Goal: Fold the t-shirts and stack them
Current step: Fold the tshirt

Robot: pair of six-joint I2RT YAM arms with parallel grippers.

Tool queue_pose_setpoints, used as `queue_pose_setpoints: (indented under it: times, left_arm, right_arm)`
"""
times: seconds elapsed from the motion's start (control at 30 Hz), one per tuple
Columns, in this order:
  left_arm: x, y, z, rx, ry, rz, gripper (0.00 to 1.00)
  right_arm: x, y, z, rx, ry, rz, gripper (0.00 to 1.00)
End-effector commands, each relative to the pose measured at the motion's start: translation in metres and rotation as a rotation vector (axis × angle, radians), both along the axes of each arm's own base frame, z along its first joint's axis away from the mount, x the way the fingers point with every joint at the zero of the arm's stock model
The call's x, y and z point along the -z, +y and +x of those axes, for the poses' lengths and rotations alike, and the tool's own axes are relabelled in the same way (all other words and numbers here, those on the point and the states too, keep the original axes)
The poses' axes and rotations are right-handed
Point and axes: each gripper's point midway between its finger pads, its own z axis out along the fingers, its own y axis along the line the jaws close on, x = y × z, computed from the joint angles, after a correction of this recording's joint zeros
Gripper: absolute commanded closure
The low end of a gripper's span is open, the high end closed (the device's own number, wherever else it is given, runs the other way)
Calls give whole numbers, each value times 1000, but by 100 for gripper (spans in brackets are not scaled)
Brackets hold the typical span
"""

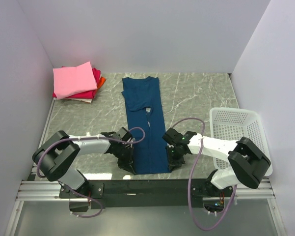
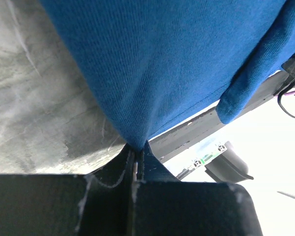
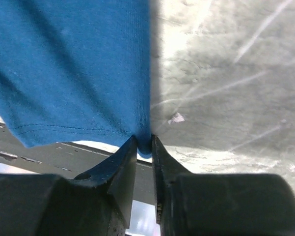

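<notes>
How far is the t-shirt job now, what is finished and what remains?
Done: a pink shirt, a magenta-red one and an orange one lie folded in a pile at the far left. In hand: the blue shirt, already narrowed to a long strip, with the left gripper and right gripper each pinching a near corner. Left: fold it shorter and put it on the pile.
</notes>
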Motion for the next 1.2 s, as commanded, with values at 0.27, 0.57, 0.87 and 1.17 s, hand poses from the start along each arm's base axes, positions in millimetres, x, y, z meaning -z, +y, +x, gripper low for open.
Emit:
queue_pose_setpoints:
  times: [0.27,0.57,0.87,1.17]
  left_arm:
    - [22,25,-7,2,-59,125,100]
    - [18,22,-10,29,-85,121,100]
    - [16,24,-11,29,-100,117,100]
    - [16,28,-13,39,-103,122,100]
  right_arm:
    - [-8,-30,-9,66,-23,-79,62]
    - [-35,-3,6,67,-92,64,56]
    - [-17,6,6,49,-51,72,53]
    - [-8,10,3,44,-14,70,54]
